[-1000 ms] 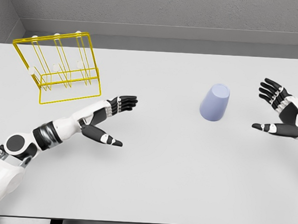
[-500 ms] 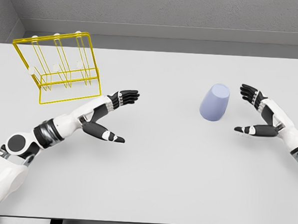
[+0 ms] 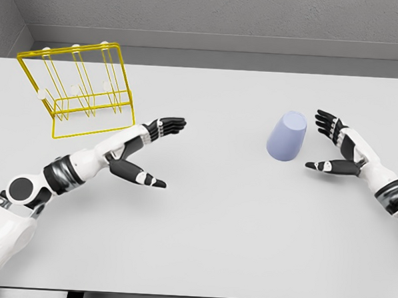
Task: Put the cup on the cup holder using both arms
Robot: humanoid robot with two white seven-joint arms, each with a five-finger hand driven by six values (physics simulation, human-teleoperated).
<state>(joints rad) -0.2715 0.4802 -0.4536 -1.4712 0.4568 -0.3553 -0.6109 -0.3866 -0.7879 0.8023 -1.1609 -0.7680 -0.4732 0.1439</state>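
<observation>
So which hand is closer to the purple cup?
The right hand. It is open just beside the cup, not touching it. The left hand is open, far across the table, nearer the yellow rack.

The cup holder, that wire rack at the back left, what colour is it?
Yellow wire with white peg tips; the cup holder shows clearly in the head view.

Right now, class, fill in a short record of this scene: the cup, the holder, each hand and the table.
cup: lilac cup, upside down, on the table right of the middle
cup holder: yellow wire rack, far left, no cup on it
right hand: right hand, fingers spread, beside the cup, apart from it
left hand: left hand, fingers open, near the rack, holding nothing
table: white table
</observation>
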